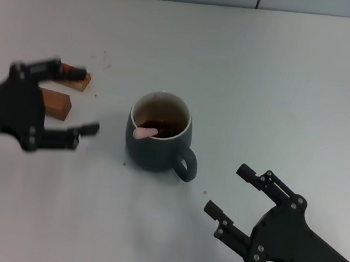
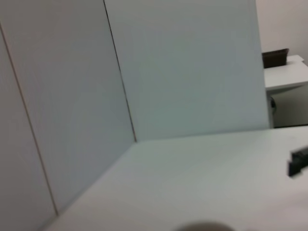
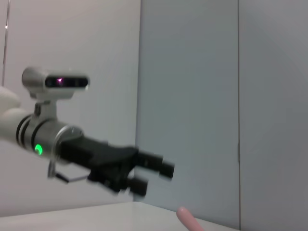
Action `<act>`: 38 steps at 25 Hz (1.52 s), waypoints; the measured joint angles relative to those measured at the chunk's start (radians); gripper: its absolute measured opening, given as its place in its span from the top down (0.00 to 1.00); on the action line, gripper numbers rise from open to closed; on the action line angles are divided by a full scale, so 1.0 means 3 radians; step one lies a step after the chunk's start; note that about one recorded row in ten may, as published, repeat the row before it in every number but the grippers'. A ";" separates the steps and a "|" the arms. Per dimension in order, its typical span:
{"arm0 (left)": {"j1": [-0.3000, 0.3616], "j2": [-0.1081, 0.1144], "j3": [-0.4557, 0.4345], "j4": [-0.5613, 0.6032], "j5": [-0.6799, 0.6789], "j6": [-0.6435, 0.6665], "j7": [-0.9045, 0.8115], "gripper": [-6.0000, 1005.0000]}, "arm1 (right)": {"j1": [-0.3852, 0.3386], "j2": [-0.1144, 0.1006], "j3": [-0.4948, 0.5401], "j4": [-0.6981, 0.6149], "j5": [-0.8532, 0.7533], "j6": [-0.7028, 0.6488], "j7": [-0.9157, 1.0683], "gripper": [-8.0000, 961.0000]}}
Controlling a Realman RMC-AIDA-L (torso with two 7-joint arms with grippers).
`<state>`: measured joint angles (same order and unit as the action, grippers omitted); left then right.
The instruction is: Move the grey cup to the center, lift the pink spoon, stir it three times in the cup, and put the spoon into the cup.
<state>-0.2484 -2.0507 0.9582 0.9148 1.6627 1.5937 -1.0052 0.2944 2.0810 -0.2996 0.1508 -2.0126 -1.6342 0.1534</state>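
Observation:
The grey cup [image 1: 158,133] stands at the middle of the white table, handle toward my right arm, with dark brown liquid inside. The pink spoon [image 1: 146,132] rests in the cup, its pink handle end leaning on the rim toward my left arm. That handle tip also shows in the right wrist view [image 3: 188,219]. My left gripper [image 1: 76,101] is open and empty, left of the cup and apart from it. It also shows in the right wrist view [image 3: 153,174]. My right gripper [image 1: 227,190] is open and empty, right of and nearer than the cup.
Two brown rectangular blocks [image 1: 57,103] lie on the table [image 1: 270,86] by the left gripper, one partly behind its upper finger. A white panelled wall [image 2: 183,67] stands behind the table.

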 joint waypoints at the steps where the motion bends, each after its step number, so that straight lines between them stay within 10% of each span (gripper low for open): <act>1: -0.0001 0.0006 -0.0003 -0.0095 0.0031 0.0003 0.0043 0.17 | 0.0010 -0.0001 -0.0002 0.0000 0.0000 0.0000 0.0000 0.24; 10: 0.0043 -0.0025 -0.0015 -0.0778 0.0184 0.0053 0.0478 0.17 | 0.0072 0.0003 -0.0004 0.0015 -0.0023 0.0020 0.0015 0.24; 38: 0.0042 -0.0040 -0.0194 -0.0849 0.0148 -0.0022 0.0542 0.17 | 0.0152 -0.0002 -0.0003 0.0007 -0.0051 0.0084 0.0034 0.24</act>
<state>-0.2359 -2.0628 0.9000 0.6602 1.7071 1.5870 -0.8426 0.3399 2.0804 -0.3006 0.1529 -2.0279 -1.6090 0.1635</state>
